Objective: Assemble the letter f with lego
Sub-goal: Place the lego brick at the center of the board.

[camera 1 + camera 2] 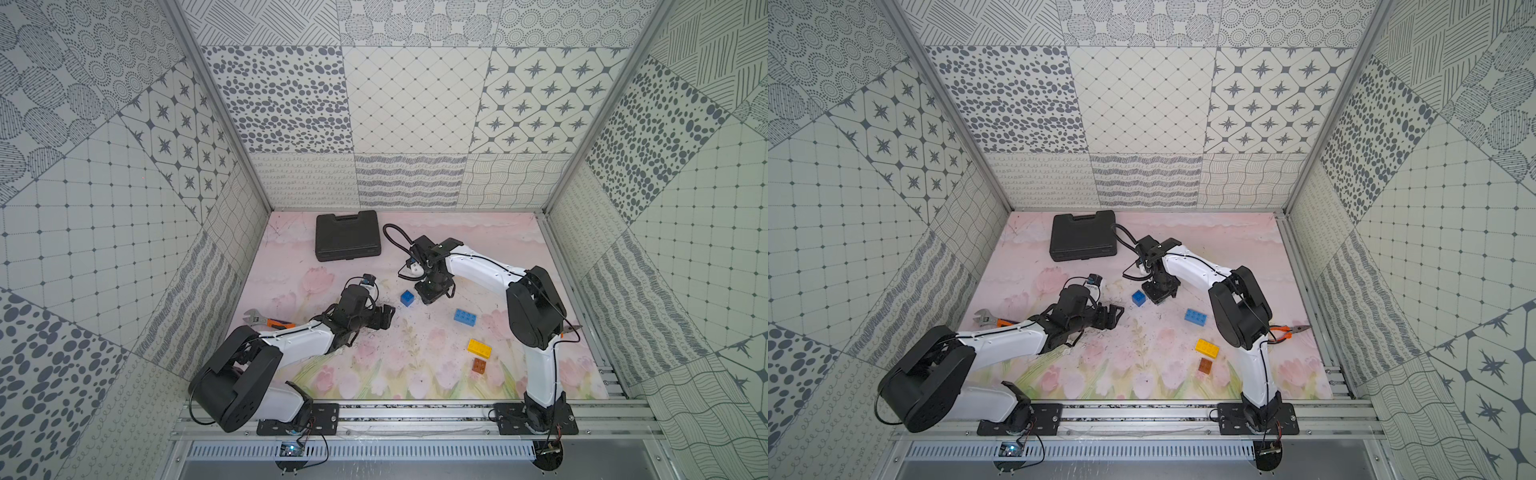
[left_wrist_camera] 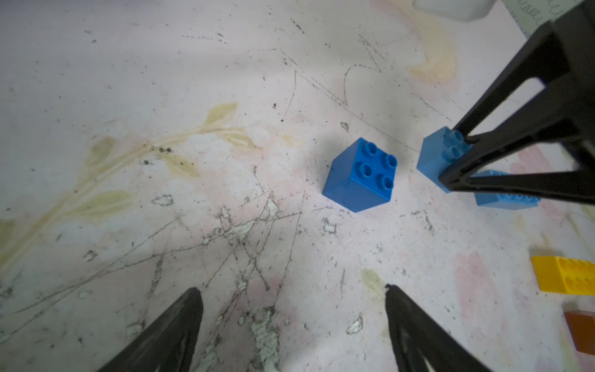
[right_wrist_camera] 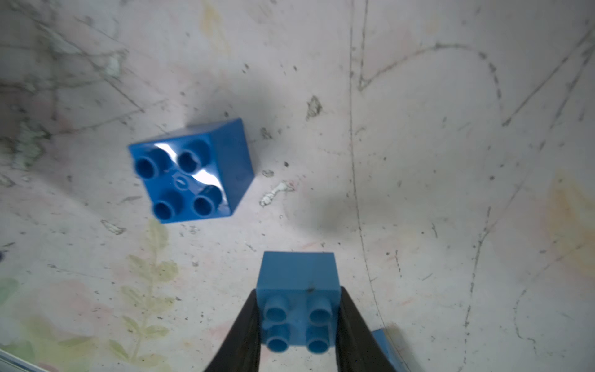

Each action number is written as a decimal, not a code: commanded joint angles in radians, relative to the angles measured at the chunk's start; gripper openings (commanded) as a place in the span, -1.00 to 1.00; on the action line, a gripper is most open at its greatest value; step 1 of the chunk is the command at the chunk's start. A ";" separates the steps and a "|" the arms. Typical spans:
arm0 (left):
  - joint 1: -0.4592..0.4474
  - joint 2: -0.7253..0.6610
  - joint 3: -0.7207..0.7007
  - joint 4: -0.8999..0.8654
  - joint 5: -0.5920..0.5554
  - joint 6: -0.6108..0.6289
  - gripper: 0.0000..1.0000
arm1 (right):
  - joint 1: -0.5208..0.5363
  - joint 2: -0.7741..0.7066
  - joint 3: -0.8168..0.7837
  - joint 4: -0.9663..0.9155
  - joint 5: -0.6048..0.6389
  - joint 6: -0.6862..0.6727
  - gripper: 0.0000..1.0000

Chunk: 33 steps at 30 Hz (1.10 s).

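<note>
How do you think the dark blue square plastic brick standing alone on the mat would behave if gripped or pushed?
The dark blue square plastic brick looks rigid, so it should keep its shape. Its glossy surface may slip. Flat-based and studs up, it would likely slide, not roll.

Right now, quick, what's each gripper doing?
Left gripper: open, holding nothing.
Right gripper: closed on a light blue brick.

A lab robot cell: patterned panel walls (image 1: 415, 99) in an aluminium frame (image 1: 218, 108) enclose a flower-printed surface (image 1: 415, 357); left arm (image 1: 291, 338) and right arm (image 1: 478, 266) bolted to a rail (image 1: 415, 417) at six o'clock.
</note>
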<state>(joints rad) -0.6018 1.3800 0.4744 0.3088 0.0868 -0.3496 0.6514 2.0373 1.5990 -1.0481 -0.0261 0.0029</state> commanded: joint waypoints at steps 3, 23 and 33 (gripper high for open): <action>-0.003 -0.022 -0.010 0.038 -0.021 0.000 0.80 | -0.027 -0.039 -0.044 0.102 0.027 0.042 -0.34; -0.003 -0.057 -0.028 0.035 -0.038 0.000 0.80 | -0.048 0.041 -0.046 0.137 0.074 0.022 -0.08; -0.001 -0.065 -0.031 0.034 -0.044 0.001 0.81 | -0.051 -0.161 -0.152 0.071 0.138 0.088 0.33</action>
<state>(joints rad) -0.6018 1.3270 0.4484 0.3084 0.0608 -0.3496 0.6060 1.9812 1.4776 -0.9367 0.0723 0.0589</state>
